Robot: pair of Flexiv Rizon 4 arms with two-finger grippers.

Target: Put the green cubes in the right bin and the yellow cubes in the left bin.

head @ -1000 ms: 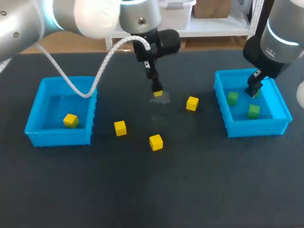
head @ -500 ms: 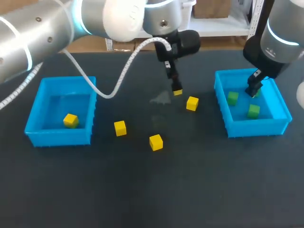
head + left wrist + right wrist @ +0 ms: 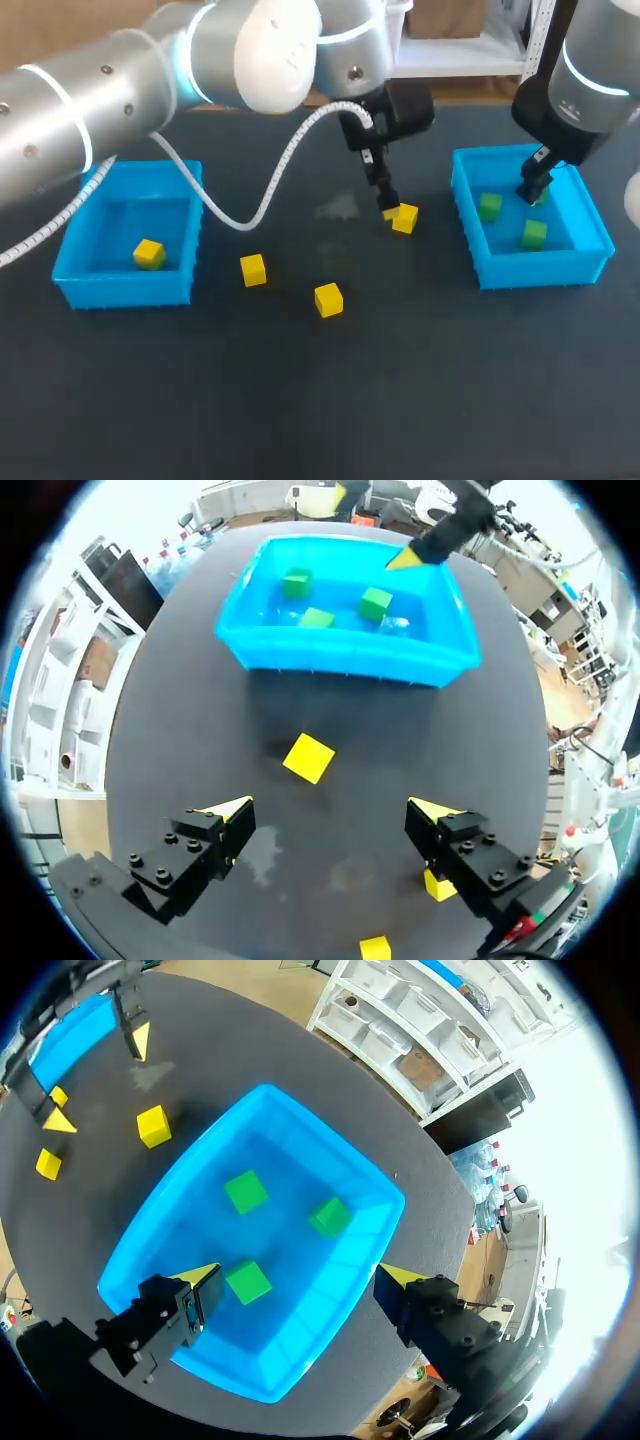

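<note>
Spread wide and empty, the left pincer [image 3: 330,807] should centre over the small yellow cube [image 3: 308,757] just ahead, align with its flat faces, then lower straight down.

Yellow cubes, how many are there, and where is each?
4 yellow cubes: one in the left bin, two on the table, one by the left hand. None seem hidden.
</note>
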